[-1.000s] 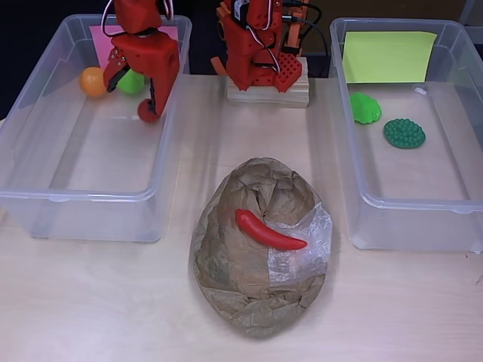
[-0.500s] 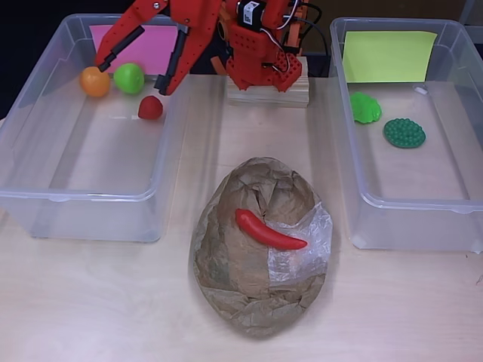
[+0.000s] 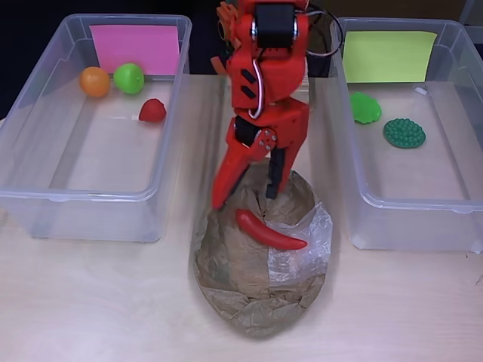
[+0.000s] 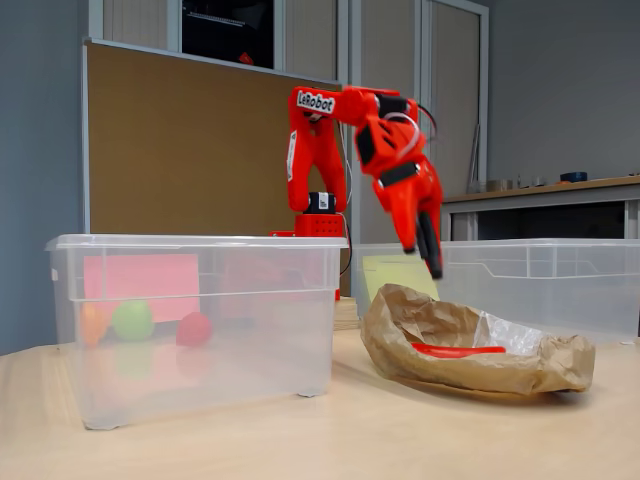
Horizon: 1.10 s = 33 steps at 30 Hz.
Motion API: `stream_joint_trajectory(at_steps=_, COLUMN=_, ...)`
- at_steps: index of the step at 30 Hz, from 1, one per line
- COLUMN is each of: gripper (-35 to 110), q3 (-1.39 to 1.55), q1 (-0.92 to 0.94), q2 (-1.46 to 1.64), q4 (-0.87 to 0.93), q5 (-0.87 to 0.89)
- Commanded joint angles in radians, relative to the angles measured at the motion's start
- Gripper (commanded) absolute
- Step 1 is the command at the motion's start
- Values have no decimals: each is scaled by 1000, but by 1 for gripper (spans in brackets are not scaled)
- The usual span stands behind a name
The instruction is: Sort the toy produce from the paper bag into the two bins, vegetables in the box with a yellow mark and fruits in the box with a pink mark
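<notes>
My gripper hangs with its fingers spread and empty, just above the red chili lying on the paper bag below my tips. Off to one side, the pink-marked bin holds an orange fruit, a green one and a red one; opposite, the yellow-marked bin holds two green vegetables. I judge the chili the last piece showing. Whether the crumpled bag hides more, I cannot tell.
</notes>
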Motion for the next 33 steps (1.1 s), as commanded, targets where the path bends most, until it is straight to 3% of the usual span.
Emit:
stream_joint_trajectory(at_steps=1, gripper=40, q3=-58, q1=-37, q2=-104, q4=8, q5=66)
stream_joint_trajectory(at_steps=11, gripper=40, q3=-150, q1=-57, q2=-377, q4=-29, q5=98)
stream_joint_trajectory(at_steps=19, gripper=23, q3=-250, q1=-57, q2=-477, q4=-15, q5=81)
stream_joint_trajectory(at_steps=24, gripper=9, q3=-290, q1=-43, q2=-454, q4=57, q5=74)
stream_joint_trajectory(at_steps=33, gripper=6, q3=-423, q1=-35, q2=-365, q4=270, q5=77)
